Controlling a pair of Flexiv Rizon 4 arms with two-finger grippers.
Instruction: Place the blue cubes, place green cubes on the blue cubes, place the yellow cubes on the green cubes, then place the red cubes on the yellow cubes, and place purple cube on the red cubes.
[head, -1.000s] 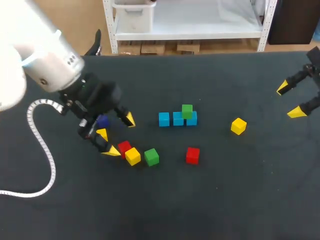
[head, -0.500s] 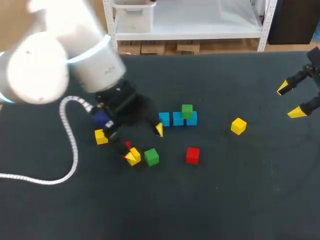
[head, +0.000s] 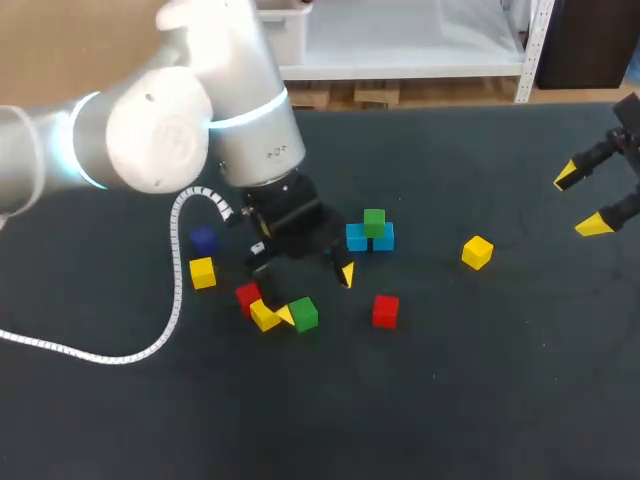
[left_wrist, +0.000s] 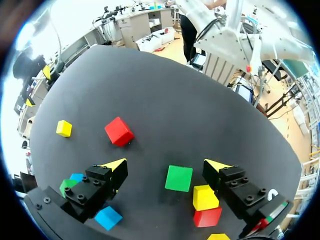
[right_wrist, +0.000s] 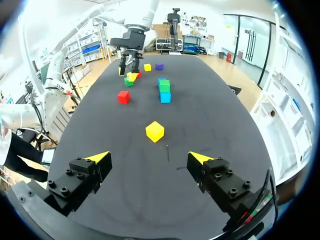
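My left gripper (head: 315, 293) hangs open above the loose green cube (head: 303, 313); in the left wrist view that green cube (left_wrist: 179, 178) lies between the open fingers of the left gripper (left_wrist: 165, 165), untouched. Beside it sit a yellow cube (head: 263, 315) and a red cube (head: 247, 296). Two blue cubes (head: 356, 238) stand in a row with a green cube (head: 374, 221) on top; the arm hides what is left of them. A red cube (head: 385, 310), a yellow cube (head: 477, 252), another yellow cube (head: 202, 272) and the purple cube (head: 203, 239) lie apart. My right gripper (head: 585, 200) is open at the far right.
My left arm's white cable (head: 175, 300) loops across the table's left part. In the right wrist view the lone yellow cube (right_wrist: 154, 131) lies ahead of the right gripper (right_wrist: 149, 157), with dark tabletop (right_wrist: 210, 115) around it.
My left arm has swung rightward from the left cluster of cubes to above the loose green cube, uncovering the purple and yellow cubes. No cube has moved. The right arm has stayed still.
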